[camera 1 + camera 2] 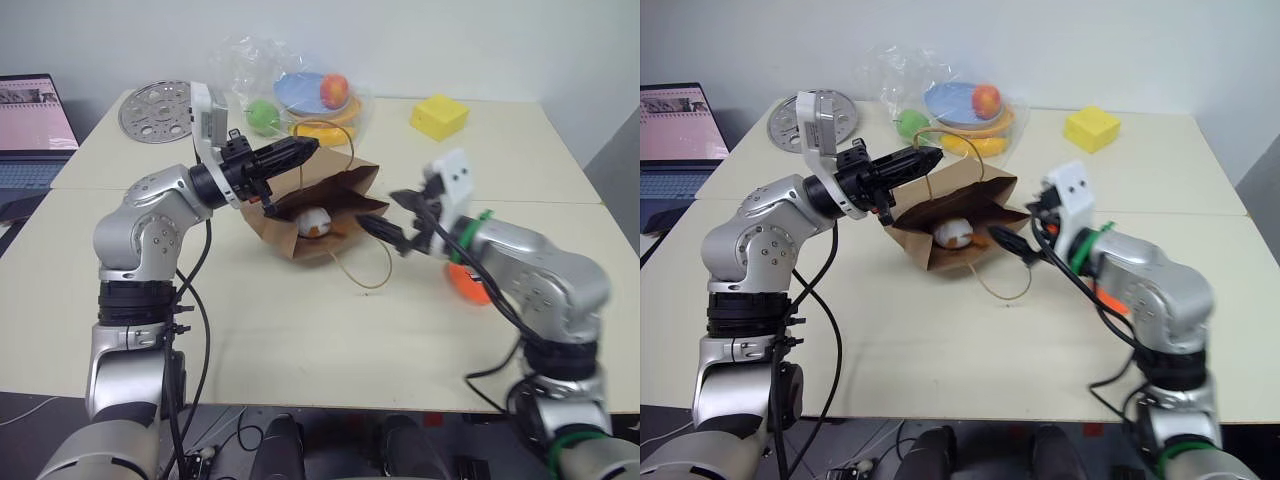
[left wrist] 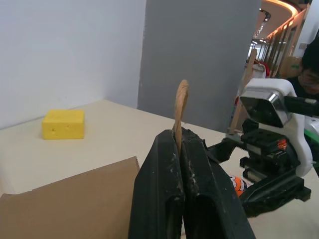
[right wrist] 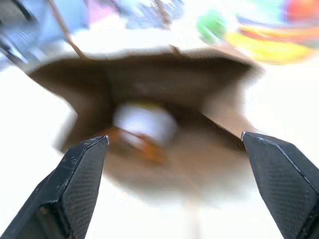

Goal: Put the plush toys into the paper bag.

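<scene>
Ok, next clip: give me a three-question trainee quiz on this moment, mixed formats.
1. True or false: the right gripper is shut on the egg plush toy.
2. Multiple choice: what is the left gripper shut on? A) the yellow foam block B) a twine handle of the paper bag C) the clear plastic bag
3. Short answer: where is the egg plush toy?

Key: 1. False, the right gripper is open, just outside the bag's mouth. 2. B. 3. Inside the paper bag, which lies on its side on the table.
</scene>
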`<state>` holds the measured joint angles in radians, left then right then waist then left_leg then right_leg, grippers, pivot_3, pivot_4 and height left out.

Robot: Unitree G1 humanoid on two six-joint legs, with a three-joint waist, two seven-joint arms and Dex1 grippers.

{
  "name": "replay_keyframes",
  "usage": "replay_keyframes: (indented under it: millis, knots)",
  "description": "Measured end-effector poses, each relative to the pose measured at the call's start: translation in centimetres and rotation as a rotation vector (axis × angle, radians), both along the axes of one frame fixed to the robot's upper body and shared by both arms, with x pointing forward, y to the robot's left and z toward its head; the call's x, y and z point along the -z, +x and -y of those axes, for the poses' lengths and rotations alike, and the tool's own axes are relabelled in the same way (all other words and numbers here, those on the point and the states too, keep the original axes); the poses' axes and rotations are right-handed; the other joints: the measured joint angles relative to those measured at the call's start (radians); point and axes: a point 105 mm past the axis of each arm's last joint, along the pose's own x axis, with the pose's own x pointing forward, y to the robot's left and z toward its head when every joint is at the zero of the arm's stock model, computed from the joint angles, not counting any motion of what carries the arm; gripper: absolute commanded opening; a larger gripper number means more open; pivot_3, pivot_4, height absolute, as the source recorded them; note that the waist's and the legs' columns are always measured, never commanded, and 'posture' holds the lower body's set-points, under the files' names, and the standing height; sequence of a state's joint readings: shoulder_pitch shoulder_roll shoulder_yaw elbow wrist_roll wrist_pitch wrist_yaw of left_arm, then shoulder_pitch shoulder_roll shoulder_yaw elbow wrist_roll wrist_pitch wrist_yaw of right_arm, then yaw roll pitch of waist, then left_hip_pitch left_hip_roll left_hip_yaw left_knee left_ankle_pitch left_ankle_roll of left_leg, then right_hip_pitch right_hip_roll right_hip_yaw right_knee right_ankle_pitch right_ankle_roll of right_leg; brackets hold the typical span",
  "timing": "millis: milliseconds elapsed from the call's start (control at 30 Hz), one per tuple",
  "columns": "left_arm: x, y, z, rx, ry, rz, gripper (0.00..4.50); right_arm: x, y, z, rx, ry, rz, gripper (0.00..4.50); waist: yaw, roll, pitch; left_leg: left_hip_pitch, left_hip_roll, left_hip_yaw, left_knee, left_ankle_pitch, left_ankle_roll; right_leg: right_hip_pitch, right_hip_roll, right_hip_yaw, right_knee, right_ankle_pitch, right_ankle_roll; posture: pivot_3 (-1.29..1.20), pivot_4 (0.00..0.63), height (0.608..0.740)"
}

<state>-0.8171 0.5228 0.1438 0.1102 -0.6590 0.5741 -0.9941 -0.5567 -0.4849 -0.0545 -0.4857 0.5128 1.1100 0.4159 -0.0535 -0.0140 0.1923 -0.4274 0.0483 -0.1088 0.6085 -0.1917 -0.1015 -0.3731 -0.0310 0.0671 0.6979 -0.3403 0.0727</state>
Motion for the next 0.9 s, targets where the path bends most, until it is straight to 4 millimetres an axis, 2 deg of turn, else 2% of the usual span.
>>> replay_keyframes:
  millis: [133, 200, 267, 400, 633, 733, 900]
  knots:
    - [0.0, -0.1, 0.3, 0.01, 0.001, 0.002, 0.0, 2.1, -1.0, 3.4, 0.105, -0.129, -0.008, 4.48, -0.002, 0.0, 0.0, 0.0, 0.0, 0.0, 0.0, 0.0, 0.0, 0.0, 0.0, 0.0, 0.0, 0.0, 0.0, 0.0, 0.15, 0.74]
    - [0.1, -0.3, -0.3, -0.004, 0.008, 0.005, 0.0, 5.1, -2.4, 7.5, 0.266, -0.204, -0.069, 4.48, 0.005, -0.001, -0.001, 0.0, 0.0, -0.001, -0.001, 0.0, 0.0, 0.0, 0.0, -0.001, -0.001, 0.0, 0.0, 0.0, 0.15, 0.74]
    - [0.3, -0.2, -0.8, -0.019, 0.003, 0.0, 0.0, 7.0, -3.1, 9.6, 0.374, -0.221, -0.128, 4.48, 0.006, -0.001, -0.001, -0.002, 0.0, 0.001, 0.0, 0.0, 0.0, -0.001, 0.0, 0.0, -0.001, 0.0, 0.0, 0.0, 0.15, 0.74]
    - [0.4, -0.3, -0.3, -0.001, 0.004, -0.001, 0.0, 7.3, -3.5, 9.4, 0.431, -0.176, -0.112, 4.48, -0.007, -0.001, -0.001, 0.003, 0.0, 0.001, 0.001, 0.0, 0.0, 0.002, 0.0, 0.002, 0.001, 0.0, 0.0, 0.0, 0.15, 0.74]
    - [0.4, -0.3, -0.2, 0.006, 0.006, -0.001, 0.0, 9.3, -3.9, 10.4, 0.526, -0.188, -0.141, 4.48, 0.0, -0.001, -0.001, 0.003, 0.0, 0.001, 0.001, 0.0, 0.0, 0.003, 0.0, 0.002, 0.0, 0.0, 0.0, 0.0, 0.15, 0.74]
    - [0.4, -0.4, -0.2, 0.009, 0.007, 0.001, 0.0, 9.8, -3.8, 10.2, 0.527, -0.16, -0.153, 3.9, -0.001, -0.001, -0.001, 0.003, 0.0, 0.001, 0.0, 0.0, 0.0, 0.003, 0.0, 0.002, 0.0, 0.0, 0.0, 0.0, 0.15, 0.74]
    - [0.3, -0.4, -0.2, 0.007, 0.009, 0.007, 0.0, 10.1, -3.7, 10.1, 0.526, -0.139, -0.141, 2.17, -0.001, -0.001, -0.001, 0.003, 0.0, 0.001, 0.0, 0.0, 0.0, 0.003, 0.0, 0.002, 0.0, 0.0, 0.0, 0.0, 0.15, 0.74]
